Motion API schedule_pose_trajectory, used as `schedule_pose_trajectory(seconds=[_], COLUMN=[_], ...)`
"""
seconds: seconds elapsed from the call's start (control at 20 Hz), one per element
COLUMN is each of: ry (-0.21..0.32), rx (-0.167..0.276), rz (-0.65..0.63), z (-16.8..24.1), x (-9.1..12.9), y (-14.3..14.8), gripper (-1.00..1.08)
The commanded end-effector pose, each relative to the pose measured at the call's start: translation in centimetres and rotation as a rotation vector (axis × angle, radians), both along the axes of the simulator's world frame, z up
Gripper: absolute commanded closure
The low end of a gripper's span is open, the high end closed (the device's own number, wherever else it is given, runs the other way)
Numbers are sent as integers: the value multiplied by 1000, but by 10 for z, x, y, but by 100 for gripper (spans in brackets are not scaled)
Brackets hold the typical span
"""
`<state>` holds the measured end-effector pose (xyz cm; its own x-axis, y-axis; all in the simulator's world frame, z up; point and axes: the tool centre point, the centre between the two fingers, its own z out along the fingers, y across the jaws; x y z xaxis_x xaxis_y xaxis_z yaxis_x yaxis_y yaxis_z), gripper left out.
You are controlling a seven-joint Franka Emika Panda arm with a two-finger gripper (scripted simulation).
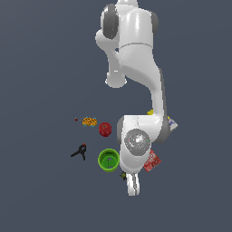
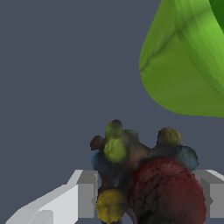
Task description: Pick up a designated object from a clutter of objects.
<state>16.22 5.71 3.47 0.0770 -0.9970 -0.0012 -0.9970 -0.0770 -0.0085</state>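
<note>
Pincer (image 1: 132, 183), exterior view: hangs low over the floor at the end of the white arm (image 1: 136, 68), wrist pointing toward the lower edge of the picture. Fingers seen only as a pale stub; gap between them not resolvable from this camera. Dark clump (image 1: 123, 176) shows as a tiny dark speck right against the exterior view's left side of the pincer, just below the green cup (image 1: 108, 160). Contact cannot be judged here.

Other clutter, same view: red round piece (image 1: 105, 129) above the cup; orange lump (image 1: 89, 121) further to the exterior view's left, with a very small red speck beside it. Black clamp (image 1: 79, 152) lies left of the cup, apart from it. Red flat box (image 1: 152, 161) sits on the right of the arm's wrist, partly hidden by it. Yellow-white box (image 1: 172, 123) is mostly covered by the forearm; only an edge shows. All rest on the plain grey floor (image 1: 41, 190).

Wrist view: clump (image 2: 144, 179) fills the space between the two grey fingers (image 2: 85, 194). Surface lumpy, dark brown-black, with olive-yellow, blue and a large dull red bulge. One finger sits flush against one flank of the clump, the other at the opposite flank, so the jaws are partly closed and stopped on it. Cup wall (image 2: 183, 65) looms bright green close behind the clump, not touching it. Whether the clump is off the floor cannot be told.
</note>
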Motion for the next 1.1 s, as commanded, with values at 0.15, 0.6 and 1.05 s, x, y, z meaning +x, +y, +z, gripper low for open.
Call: schedule_pose_trajectory(seconds=[0.15, 0.6, 1.05], ry=[-1, -1, 1], rx=[0, 0, 2], rz=[0, 0, 0], z=[1, 16, 55], x=[0, -12, -43], y=[0, -12, -46], gripper=[108, 108, 108])
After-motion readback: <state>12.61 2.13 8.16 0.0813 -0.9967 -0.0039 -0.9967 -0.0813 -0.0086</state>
